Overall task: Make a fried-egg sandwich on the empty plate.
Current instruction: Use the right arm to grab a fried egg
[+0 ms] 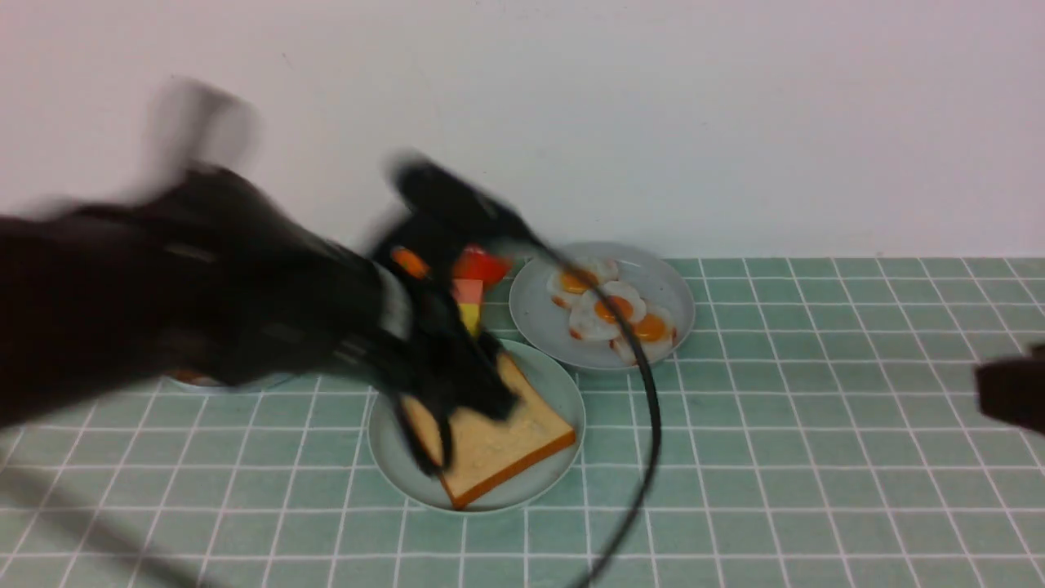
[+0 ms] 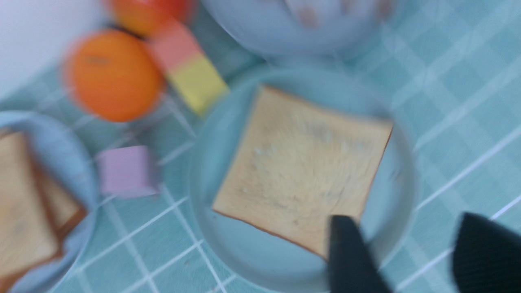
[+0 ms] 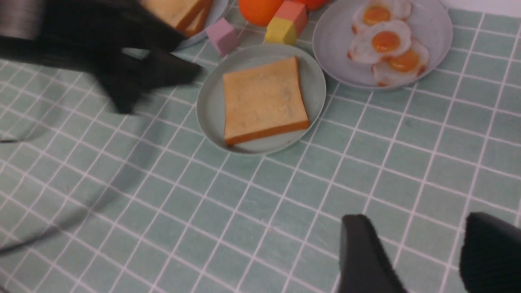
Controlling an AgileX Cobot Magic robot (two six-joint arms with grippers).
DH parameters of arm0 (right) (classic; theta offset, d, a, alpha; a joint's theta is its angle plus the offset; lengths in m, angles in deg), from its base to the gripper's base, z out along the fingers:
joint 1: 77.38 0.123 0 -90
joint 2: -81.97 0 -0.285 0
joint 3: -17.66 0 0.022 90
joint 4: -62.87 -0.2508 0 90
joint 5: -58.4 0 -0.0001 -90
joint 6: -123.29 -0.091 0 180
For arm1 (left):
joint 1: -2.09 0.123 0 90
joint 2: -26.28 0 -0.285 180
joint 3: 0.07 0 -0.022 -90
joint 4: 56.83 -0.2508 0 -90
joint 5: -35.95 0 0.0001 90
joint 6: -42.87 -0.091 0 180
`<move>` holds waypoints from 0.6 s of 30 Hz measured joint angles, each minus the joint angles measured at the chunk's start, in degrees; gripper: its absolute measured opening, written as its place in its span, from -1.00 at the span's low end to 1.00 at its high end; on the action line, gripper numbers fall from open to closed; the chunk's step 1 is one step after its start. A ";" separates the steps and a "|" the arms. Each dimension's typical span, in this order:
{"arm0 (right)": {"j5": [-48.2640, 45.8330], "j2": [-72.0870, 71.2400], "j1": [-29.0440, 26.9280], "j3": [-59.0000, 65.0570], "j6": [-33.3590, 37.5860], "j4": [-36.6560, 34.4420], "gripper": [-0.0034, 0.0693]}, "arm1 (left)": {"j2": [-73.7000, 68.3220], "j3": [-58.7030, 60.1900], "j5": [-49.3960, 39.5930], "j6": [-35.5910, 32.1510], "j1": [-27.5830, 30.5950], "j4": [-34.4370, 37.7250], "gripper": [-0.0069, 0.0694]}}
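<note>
One toast slice (image 1: pixel 506 441) lies flat on the mint-green plate (image 1: pixel 563 384) at the table's middle. My left gripper (image 1: pixel 461 429), blurred, hangs high over the slice's left part, open and empty. In the left wrist view the toast (image 2: pixel 301 171) fills the plate (image 2: pixel 228 252), and the gripper (image 2: pixel 405 228) has its jaws wide apart over the slice's corner and the plate's rim. Three fried eggs (image 1: pixel 612 314) lie on the grey plate (image 1: pixel 539 318) behind. More toast slices (image 2: pixel 24 215) lie on a pale blue plate (image 2: pixel 87 179). My right gripper (image 3: pixel 415 224) is open over bare cloth.
An orange (image 2: pixel 112 75), a pink-and-yellow block (image 2: pixel 189 67) and a purple cube (image 2: pixel 126 171) stand between the plates. A red toy (image 1: pixel 482 265) sits by the wall. A black cable (image 1: pixel 645 425) hangs across the egg plate. Green checked cloth (image 1: pixel 816 457) covers the table.
</note>
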State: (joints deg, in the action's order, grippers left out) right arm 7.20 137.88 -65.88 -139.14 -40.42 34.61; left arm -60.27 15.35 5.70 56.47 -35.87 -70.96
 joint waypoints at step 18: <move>7.15 54.07 0.00 -23.67 11.91 -12.15 -0.28 | 59.47 35.77 9.79 17.96 0.05 -2.54 -0.85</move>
State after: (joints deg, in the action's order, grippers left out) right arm 14.35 191.95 -65.88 -162.81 -28.51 22.46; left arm -0.80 51.12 15.48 74.43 -35.82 -73.50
